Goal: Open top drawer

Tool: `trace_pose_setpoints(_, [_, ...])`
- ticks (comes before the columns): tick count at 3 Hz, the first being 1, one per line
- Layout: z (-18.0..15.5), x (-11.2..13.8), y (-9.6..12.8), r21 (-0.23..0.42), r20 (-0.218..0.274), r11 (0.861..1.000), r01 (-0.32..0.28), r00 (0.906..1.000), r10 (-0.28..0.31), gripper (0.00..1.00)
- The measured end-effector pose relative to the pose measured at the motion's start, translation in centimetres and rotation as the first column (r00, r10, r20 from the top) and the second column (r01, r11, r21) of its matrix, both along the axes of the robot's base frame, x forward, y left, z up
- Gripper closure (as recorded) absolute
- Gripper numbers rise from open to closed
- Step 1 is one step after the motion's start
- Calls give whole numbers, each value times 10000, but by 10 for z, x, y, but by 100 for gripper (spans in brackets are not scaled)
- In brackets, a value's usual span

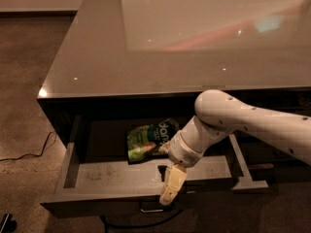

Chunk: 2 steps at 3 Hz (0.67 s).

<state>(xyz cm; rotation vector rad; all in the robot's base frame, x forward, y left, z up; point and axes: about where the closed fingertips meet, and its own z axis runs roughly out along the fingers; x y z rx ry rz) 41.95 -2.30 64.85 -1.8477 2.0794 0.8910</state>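
Observation:
The top drawer (116, 174) stands pulled out from under the glossy grey table top (146, 57). Its light grey floor and sides show, and its dark front runs along the bottom of the view. The small metal pull handle (151, 209) sits at the centre of the front. My gripper (173, 184) hangs from the white arm (233, 123), pointing down over the front edge of the drawer, just above and to the right of the handle. It holds nothing that I can see.
A green snack bag (148, 139) lies inside the drawer towards the back, just left of my wrist. A black cable (29, 154) runs over the brown floor on the left. A dark object (5, 222) sits at the bottom left corner.

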Motion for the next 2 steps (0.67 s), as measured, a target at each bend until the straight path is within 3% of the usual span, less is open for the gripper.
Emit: trace_pose_setpoints(2, [-7,-23,-28,-347,56,9963,788,9969,-787,0])
